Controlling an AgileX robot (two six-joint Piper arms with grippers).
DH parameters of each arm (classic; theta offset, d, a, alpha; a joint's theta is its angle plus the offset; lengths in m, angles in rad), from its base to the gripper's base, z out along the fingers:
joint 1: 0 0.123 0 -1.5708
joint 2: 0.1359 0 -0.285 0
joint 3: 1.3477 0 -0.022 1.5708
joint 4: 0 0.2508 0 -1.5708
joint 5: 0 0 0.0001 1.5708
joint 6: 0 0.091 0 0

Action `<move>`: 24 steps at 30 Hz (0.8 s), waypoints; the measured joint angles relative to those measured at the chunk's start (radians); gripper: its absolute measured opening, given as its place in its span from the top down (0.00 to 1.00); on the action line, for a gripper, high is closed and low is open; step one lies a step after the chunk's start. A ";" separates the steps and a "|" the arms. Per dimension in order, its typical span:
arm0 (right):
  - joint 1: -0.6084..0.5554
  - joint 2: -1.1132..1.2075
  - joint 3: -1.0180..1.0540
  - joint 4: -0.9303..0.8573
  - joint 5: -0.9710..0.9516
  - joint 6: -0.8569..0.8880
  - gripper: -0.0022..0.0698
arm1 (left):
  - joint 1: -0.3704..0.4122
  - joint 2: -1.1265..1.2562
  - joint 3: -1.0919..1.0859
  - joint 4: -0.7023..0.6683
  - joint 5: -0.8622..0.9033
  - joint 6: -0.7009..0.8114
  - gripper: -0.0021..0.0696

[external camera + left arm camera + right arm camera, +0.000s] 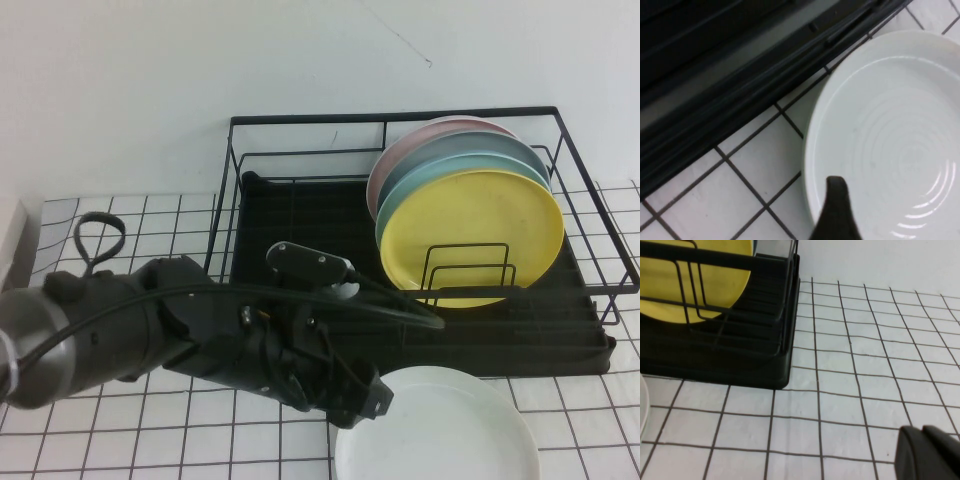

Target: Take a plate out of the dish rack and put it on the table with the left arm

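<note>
The off-white plate [437, 426] lies flat on the grid-cloth table [150, 420], just in front of the black wire dish rack [300, 215]. The bulky black left arm reaches across from the left. My left gripper [376, 400] is well above the plate's left rim. In the left wrist view one dark finger [837, 212] shows over the plate [890, 135] just inside its rim; the other finger is out of frame, and the plate is not held. My right gripper [923, 440] is shut and empty, low over the table to the right of the rack [740, 350]; it is not in the high view.
Pink, mint-green, blue-green and yellow plates [470, 235] stand upright at the rack's right end. The rack's left half holds no plates. A pale object [12, 240] sits at the far left edge. Open cloth [880, 340] lies right of the rack.
</note>
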 joint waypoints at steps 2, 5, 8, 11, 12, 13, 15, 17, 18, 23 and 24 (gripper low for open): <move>0.000 0.000 0.000 0.000 0.000 0.000 0.98 | 0.002 -0.029 0.000 0.000 0.009 -0.027 0.32; 0.000 0.000 0.000 0.000 0.000 0.000 0.98 | 0.005 -0.103 0.000 0.027 0.007 -0.048 0.67; 0.000 0.000 0.000 0.000 0.000 0.000 0.98 | 0.006 -0.193 0.000 0.089 -0.016 -0.068 0.88; 0.000 0.000 0.000 0.000 0.000 0.000 0.98 | 0.006 -0.294 0.000 0.188 -0.058 -0.111 0.94; 0.000 0.000 0.000 0.000 0.000 0.000 0.98 | 0.006 -0.332 0.000 0.237 -0.077 -0.121 0.95; 0.000 0.000 0.000 0.000 0.000 0.000 0.98 | 0.007 -0.370 0.000 0.294 -0.095 -0.127 0.96; 0.000 0.000 0.000 0.000 0.000 0.000 0.98 | 0.007 -0.444 0.000 0.404 -0.127 -0.139 0.97; 0.000 0.000 0.000 0.000 0.000 0.000 0.98 | 0.007 -0.505 0.000 0.521 -0.139 -0.166 0.97; 0.000 0.000 0.000 0.000 0.000 0.000 0.98 | 0.007 -0.537 0.000 0.576 -0.141 -0.192 0.97; 0.000 0.000 0.000 0.000 0.000 0.000 0.98 | 0.009 -0.669 0.000 0.826 -0.126 -0.383 0.97; 0.000 0.000 0.000 0.000 0.000 0.000 0.98 | 0.009 -0.691 0.000 0.882 -0.108 -0.421 0.97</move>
